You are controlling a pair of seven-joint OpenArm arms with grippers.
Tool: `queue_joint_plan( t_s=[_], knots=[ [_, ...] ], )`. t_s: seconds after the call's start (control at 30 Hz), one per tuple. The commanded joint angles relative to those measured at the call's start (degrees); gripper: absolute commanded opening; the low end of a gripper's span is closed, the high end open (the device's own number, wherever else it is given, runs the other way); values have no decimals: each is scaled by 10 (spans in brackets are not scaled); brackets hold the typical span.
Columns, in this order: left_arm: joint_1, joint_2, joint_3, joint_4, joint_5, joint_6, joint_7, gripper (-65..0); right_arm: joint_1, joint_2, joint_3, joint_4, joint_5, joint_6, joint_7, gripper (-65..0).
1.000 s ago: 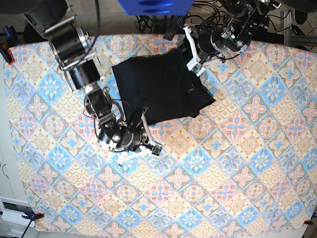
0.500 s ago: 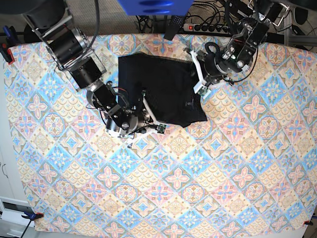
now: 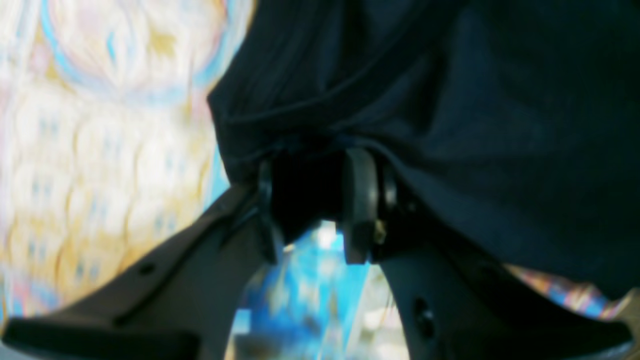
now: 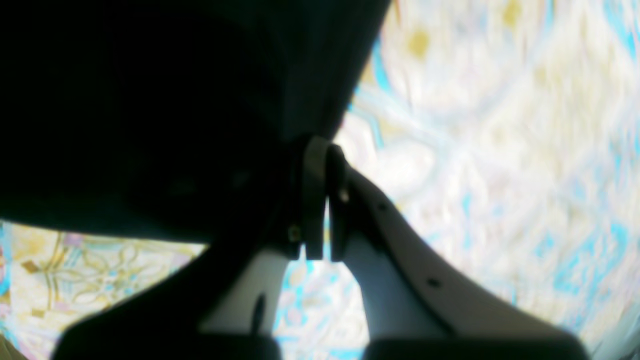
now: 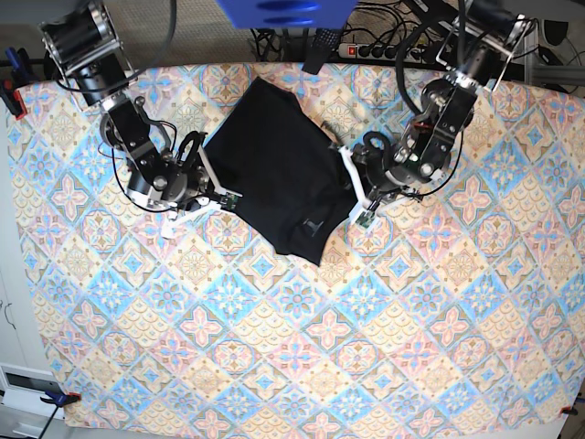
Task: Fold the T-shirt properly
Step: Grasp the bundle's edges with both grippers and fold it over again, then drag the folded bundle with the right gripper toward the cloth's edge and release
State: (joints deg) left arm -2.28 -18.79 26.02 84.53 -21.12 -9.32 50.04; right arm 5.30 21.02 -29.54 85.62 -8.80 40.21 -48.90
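The black T-shirt (image 5: 279, 169) lies slanted across the upper middle of the patterned cloth, partly folded. My left gripper (image 5: 345, 183) is at its right edge. In the left wrist view the left gripper (image 3: 310, 200) is partly open around a bunched fold of the T-shirt (image 3: 450, 125), with dark cloth filling the gap between its fingers (image 3: 357, 205). My right gripper (image 5: 215, 183) is at the shirt's left edge. In the right wrist view the right gripper (image 4: 324, 200) is pinched nearly together on the hem of the T-shirt (image 4: 150, 110), which hangs dark over the left half of that view.
The patterned tablecloth (image 5: 411, 320) covers the whole table. A power strip (image 5: 384, 52) and cables lie along the back edge, under a blue object (image 5: 283, 11). A clamp (image 5: 11, 96) grips the left edge.
Both grippers have carried the shirt. The right one swung left, the left one came down and inward. The shirt has turned and now lies slanted.
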Motion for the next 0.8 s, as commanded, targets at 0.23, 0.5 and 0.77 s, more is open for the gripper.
queue_joint_plan(
  t_s=[0.23, 0.5, 0.77],
  knots=[
    [-110, 69, 30, -89, -5, 0, -33, -483, -105, 20, 117, 184, 5, -2, -8, -648],
    [-167, 116, 73, -140, -6, 4, -77, -483, -212, 19, 155, 259, 5, -2, -7, -648],
    [-128, 75, -35, -75, -8, 4, -73, -483, -190, -41, 92, 262, 5, -2, -5, -648]
  ],
)
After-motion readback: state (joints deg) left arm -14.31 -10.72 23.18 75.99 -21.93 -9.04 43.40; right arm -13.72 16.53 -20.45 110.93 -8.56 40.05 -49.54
